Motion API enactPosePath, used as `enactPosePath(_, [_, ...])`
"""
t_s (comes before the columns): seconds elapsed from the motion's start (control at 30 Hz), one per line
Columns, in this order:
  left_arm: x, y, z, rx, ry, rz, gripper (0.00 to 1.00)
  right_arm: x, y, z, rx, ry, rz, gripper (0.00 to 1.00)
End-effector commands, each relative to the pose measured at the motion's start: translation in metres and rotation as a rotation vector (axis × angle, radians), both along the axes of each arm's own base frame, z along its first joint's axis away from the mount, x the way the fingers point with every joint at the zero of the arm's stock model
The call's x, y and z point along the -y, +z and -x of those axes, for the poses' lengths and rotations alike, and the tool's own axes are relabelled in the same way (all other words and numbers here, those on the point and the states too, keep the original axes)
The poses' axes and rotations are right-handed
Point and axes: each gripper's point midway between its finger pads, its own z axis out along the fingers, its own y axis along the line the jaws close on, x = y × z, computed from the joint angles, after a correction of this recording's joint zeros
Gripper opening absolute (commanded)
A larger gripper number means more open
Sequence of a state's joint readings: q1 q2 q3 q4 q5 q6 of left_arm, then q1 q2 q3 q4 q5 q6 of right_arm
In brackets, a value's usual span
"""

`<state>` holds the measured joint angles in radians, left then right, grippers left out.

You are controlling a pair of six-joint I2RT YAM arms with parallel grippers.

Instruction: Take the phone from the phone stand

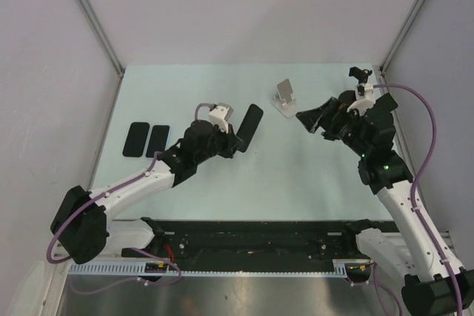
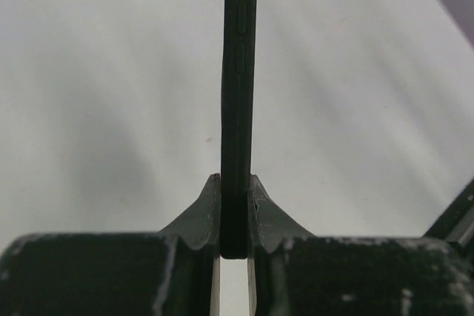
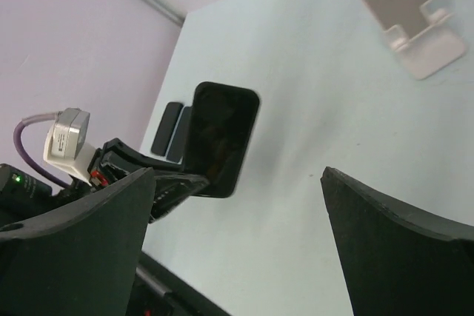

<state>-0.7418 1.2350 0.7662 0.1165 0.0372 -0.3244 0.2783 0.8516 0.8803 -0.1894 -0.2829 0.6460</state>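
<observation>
The slim black phone (image 1: 249, 123) is pinched edgewise by the left gripper (image 2: 234, 209). The right gripper (image 1: 307, 118) is spread wide beside the white plastic phone stand (image 1: 284, 96).

- I'm seeing the slim black phone (image 1: 250, 122) being held by its lower end in the left gripper (image 1: 235, 138), apart from the phone stand (image 1: 284, 97).
- The white phone stand is sitting empty and upright, near the phone's right.
</observation>
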Motion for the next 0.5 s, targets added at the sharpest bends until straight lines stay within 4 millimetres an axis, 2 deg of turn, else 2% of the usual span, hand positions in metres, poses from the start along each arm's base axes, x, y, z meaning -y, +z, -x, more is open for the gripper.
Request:
enactPosePath(0.0, [-0.040, 0.009, -0.017, -0.068, 0.138, 0.074, 0.00, 0.029, -0.009, -0.001, 0.019, -0.075, 0.125, 1.00])
enactPosePath(0.03, [-0.047, 0.006, -0.019, -0.094, 0.158, 0.088, 0.00, 0.034, -0.010, -0.001, 0.020, -0.090, 0.135, 1.00])
enactPosePath(0.07, [-0.064, -0.005, -0.025, -0.126, 0.203, 0.088, 0.00, 0.037, -0.011, -0.001, 0.020, -0.095, 0.145, 1.00])
enactPosePath(0.13, [-0.079, -0.015, -0.026, -0.180, 0.225, 0.094, 0.00, 0.042, -0.014, 0.000, 0.024, -0.101, 0.177, 1.00])
enactPosePath(0.17, [-0.096, -0.024, -0.030, -0.215, 0.271, 0.080, 0.00, 0.044, -0.015, 0.000, 0.026, -0.106, 0.187, 1.00])
enactPosePath(0.23, [-0.110, -0.037, -0.030, -0.271, 0.289, 0.066, 0.00, 0.048, -0.017, 0.000, 0.028, -0.110, 0.214, 1.00])
enactPosePath(0.27, [-0.127, -0.043, -0.035, -0.286, 0.336, 0.068, 0.00, 0.048, -0.017, 0.001, 0.034, -0.109, 0.221, 1.00])
enactPosePath(0.3, [-0.135, -0.049, -0.037, -0.309, 0.352, 0.067, 0.00, 0.049, -0.020, 0.001, 0.031, -0.110, 0.229, 1.00])
enactPosePath(0.4, [-0.163, -0.062, -0.046, -0.369, 0.407, 0.085, 0.00, 0.050, -0.021, 0.001, 0.039, -0.112, 0.247, 1.00])
enactPosePath(0.47, [-0.180, -0.063, -0.053, -0.391, 0.425, 0.109, 0.00, 0.051, -0.023, 0.001, 0.041, -0.112, 0.254, 1.00])
